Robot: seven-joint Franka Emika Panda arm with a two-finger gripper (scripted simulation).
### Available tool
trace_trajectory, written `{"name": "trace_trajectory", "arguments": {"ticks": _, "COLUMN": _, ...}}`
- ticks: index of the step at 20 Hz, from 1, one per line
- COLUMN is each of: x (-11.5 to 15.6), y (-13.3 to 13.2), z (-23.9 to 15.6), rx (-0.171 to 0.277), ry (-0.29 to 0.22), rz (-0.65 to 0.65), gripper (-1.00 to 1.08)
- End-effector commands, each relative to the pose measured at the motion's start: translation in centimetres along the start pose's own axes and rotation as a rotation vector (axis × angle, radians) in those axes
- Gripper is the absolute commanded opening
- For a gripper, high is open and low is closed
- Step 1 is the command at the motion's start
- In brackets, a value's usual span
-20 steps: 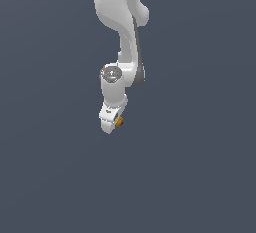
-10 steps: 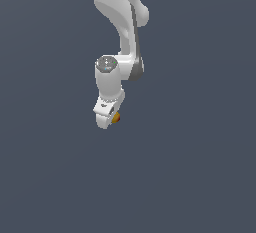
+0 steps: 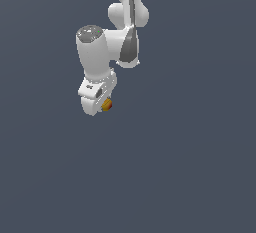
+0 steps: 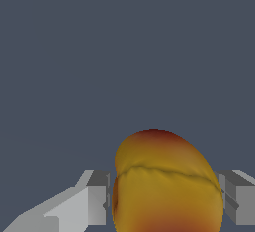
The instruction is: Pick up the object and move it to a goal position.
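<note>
seen from the exterior view, a white robot arm [image 3: 107, 47] reaches down from the upper edge of the frame over a flat, dark blue-grey ground [image 3: 190, 167]. toward the exterior view's left sits the arm's thick last link with its grey round cap [image 3: 90, 33]; below it hangs the white gripper [image 3: 100, 104], tilted slightly. just at the gripper's lower end, on the side toward the exterior view's right, a small rounded fruit [image 3: 106, 105] peeks out, yellow-orange with a dark red patch. it is much smaller than the gripper and touches it. further toward the exterior view's right, a dark grey panel [image 3: 129, 44] marks the arm's next link, which rises toward a rounded white joint [image 3: 140, 14].

in the wrist view, going across from the left edge, one pale grey finger [image 4: 89, 201] stands pressed against the fruit's flank. the fruit [image 4: 167, 181] fills the space between the fingers, its yellow-orange skin crossed by a thin dark crease and shading to dark red at its far end and again near the frame's edge. the second grey finger [image 4: 239, 196] stands against its opposite side. the pincer is pinching the fruit, both fingers in contact with it. behind them lies only the same plain blue-grey ground; whether the fruit touches that ground cannot be told from either view.
</note>
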State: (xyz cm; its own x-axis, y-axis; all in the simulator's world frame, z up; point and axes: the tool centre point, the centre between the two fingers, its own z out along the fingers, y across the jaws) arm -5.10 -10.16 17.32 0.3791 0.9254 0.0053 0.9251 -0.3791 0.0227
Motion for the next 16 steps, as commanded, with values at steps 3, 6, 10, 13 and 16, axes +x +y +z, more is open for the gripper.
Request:
{"name": "trace_trajectory", "arguments": {"ticks": 3, "x": -1.7, "y": 0.4, "z": -5.0, "rx": 0.003, "ry": 0.002, "rz": -0.002, "gripper": -1.00}}
{"name": "trace_trajectory", "arguments": {"ticks": 6, "x": -2.9, "y": 0.7, "z": -8.2, "rx": 0.005, "ry": 0.002, "rz": -0.002, "gripper": -1.00}}
{"name": "trace_trajectory", "arguments": {"ticks": 10, "x": -4.4, "y": 1.2, "z": -12.3, "rx": 0.008, "ry": 0.002, "rz": -0.003, "gripper": -1.00}}
{"name": "trace_trajectory", "arguments": {"ticks": 13, "x": -5.5, "y": 1.5, "z": -15.3, "rx": 0.010, "ry": 0.001, "rz": -0.003, "gripper": -1.00}}
{"name": "trace_trajectory", "arguments": {"ticks": 16, "x": -6.6, "y": 1.9, "z": -18.3, "rx": 0.012, "ry": 0.001, "rz": -0.003, "gripper": -1.00}}
